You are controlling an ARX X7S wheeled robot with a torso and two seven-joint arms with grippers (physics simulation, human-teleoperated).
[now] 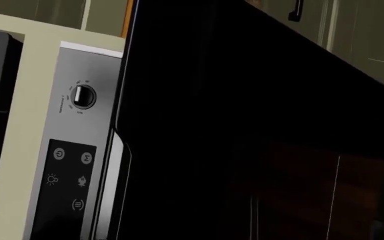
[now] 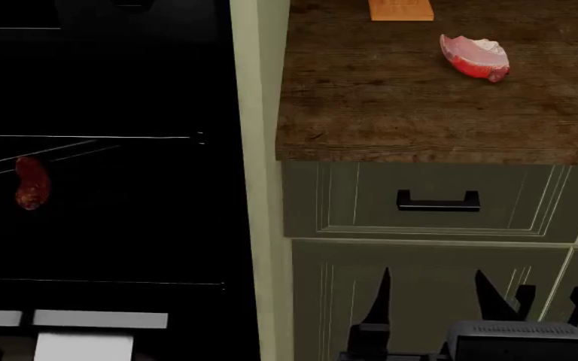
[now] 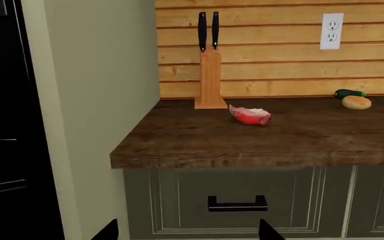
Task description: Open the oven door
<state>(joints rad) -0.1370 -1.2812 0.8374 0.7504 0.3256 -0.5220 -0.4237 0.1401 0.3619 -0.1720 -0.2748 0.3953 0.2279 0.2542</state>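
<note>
Glossy black fills most of the left wrist view: the oven door [image 1: 245, 125], a broad dark panel whose edge stands out from the brushed-steel control strip [image 1: 78, 150] beside it, so the door appears swung partly away from the oven front. On that strip sit a round knob [image 1: 82, 96] and a small black pad of pale icons [image 1: 68, 180]. A faint reddish tint and thin pale lines show low in the door's glass.

In the head view the oven's interior takes up most of the left side, near-black, crossed by thin pale horizontal lines, with a dim red, sausage-like piece of food in it. Pale blocks at the bottom left may belong to the left arm; the left gripper itself cannot be made out, so its state cannot be told.

At the bottom right of the head view the right gripper [image 2: 432, 293] points at the cabinets, its two dark fingers [image 2: 381, 297] spread apart with nothing between them. Their tips also show at the lower edge of the right wrist view.

Just past it is an olive-green drawer front [image 2: 430, 199] with a black bar handle [image 2: 438, 201], under a dark wooden countertop [image 2: 409, 98]. A cream upright panel [image 2: 259, 188] separates the cabinets from the oven. On the counter lies a red-and-white piece of food [image 3: 250, 115]; further back stand a wooden knife block [image 3: 210, 75], a green vegetable [image 3: 349, 93] and a tan roll [image 3: 357, 102], against a plank wall with a socket [image 3: 331, 31].
</note>
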